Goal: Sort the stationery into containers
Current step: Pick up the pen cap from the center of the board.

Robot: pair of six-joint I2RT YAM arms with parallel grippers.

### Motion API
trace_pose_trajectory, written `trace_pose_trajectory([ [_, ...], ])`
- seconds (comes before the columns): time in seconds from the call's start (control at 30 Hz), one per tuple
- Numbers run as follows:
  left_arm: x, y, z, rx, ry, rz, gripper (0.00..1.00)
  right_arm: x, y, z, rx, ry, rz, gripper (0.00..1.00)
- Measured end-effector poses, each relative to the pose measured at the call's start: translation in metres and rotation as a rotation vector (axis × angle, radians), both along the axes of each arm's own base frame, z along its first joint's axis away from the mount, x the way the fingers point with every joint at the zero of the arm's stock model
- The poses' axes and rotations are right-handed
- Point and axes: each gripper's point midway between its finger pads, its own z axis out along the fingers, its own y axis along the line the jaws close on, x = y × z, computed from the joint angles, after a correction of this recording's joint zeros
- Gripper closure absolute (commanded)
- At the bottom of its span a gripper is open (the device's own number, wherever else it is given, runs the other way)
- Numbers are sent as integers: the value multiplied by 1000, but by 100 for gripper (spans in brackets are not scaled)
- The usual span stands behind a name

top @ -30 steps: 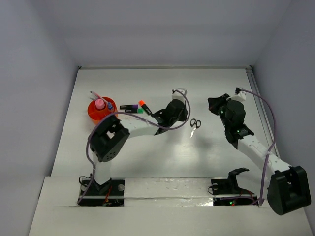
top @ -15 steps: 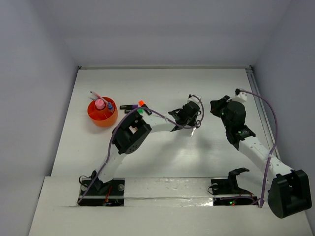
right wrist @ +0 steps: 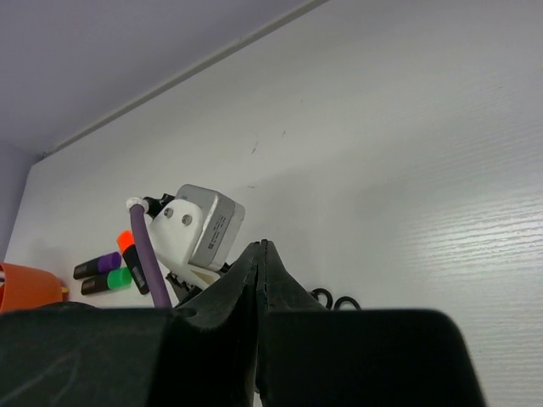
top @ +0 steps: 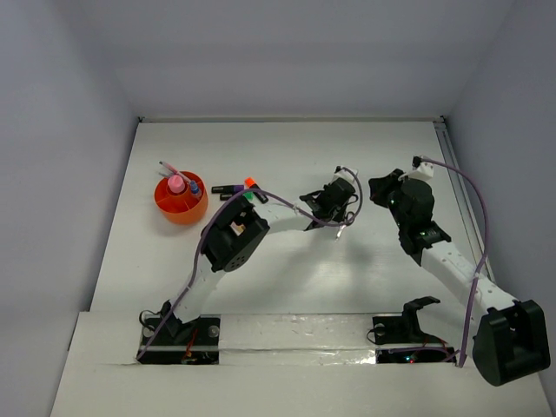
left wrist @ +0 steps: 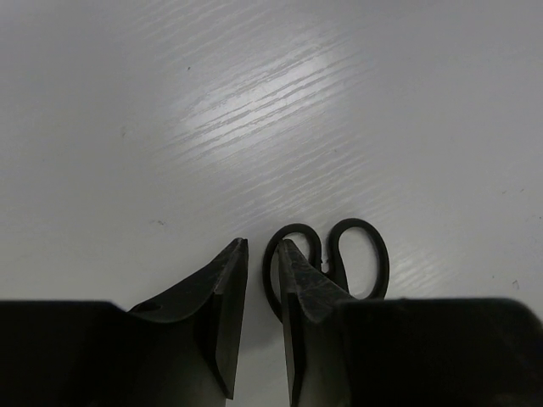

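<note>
**Operator:** Why does the left arm reach to the middle of the surface (left wrist: 254,102)?

**Technician:** The scissors (left wrist: 382,259) lie flat there, well apart from the orange holder (top: 178,211) at the left side. The reach places the left fingers (left wrist: 231,263) over the handle end. Judged step in hand: lining up to pick up the scissors.

**Operator:** State of the left fingers?

**Technician:** Slightly spread, with a narrow gap. Bare surface shows through the gap, so nothing is pinched. 1 finger overlaps the nearer handle loop; whether it touches the loop cannot be told. The 2nd loop lies just beside that finger, uncovered. The blades are hidden below the wrist camera's edge.

**Operator:** Is this alignment suitable for a grasp?

**Technician:** As a judgement, no. The handle sits mostly to 1 side of the gap, with only the nearer loop's rim inside it. A wider opening or a sideways shift appears necessary.

**Operator:** State of the right fingers (right wrist: 260,264)?

**Technician:** Pressed together, holding nothing. They hang above the surface, near the scissors on the right, probably parked to leave the left arm room.

**Operator:** Where is the remaining stationery?

**Technician:** The pink-capped bottle (top: 176,183) and blue-capped bottle (top: 194,187) stand in the orange holder. 3 highlighters (top: 236,189) lie on the surface just beside it, not yet sorted.
</note>
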Motion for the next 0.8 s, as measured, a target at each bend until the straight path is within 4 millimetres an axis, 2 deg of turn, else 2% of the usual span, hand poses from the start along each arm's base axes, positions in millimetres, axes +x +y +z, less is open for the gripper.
trace_pose_trajectory([
  [0.2, 4, -9, -1, 17, -24, -18, 82, -1, 2, 3, 8, -8, 9, 97],
  [0.27, 6, -13, -2, 19, -31, -21, 89, -2, 2, 6, 11, -17, 11, 97],
  [0.3, 8, -15, -2, 21, -38, -22, 99, -3, 1, 9, 13, -24, 10, 97],
  [0.33, 9, -17, -3, 21, -42, -22, 100, -4, 1, 12, 15, -32, 11, 97],
  [0.57, 13, -18, -1, 13, -64, -16, 100, -11, -1, 35, 33, -98, 8, 96],
  [0.67, 7, -5, 1, 12, -65, -4, 100, -15, -4, 42, 36, -118, -3, 91],
  [0.73, 0, 14, 4, 28, -48, 11, 100, -16, -7, 45, 38, -128, -12, 87],
  [0.8, -2, 36, 19, 22, -43, 47, 100, -17, -7, 47, 39, -136, -16, 79],
])
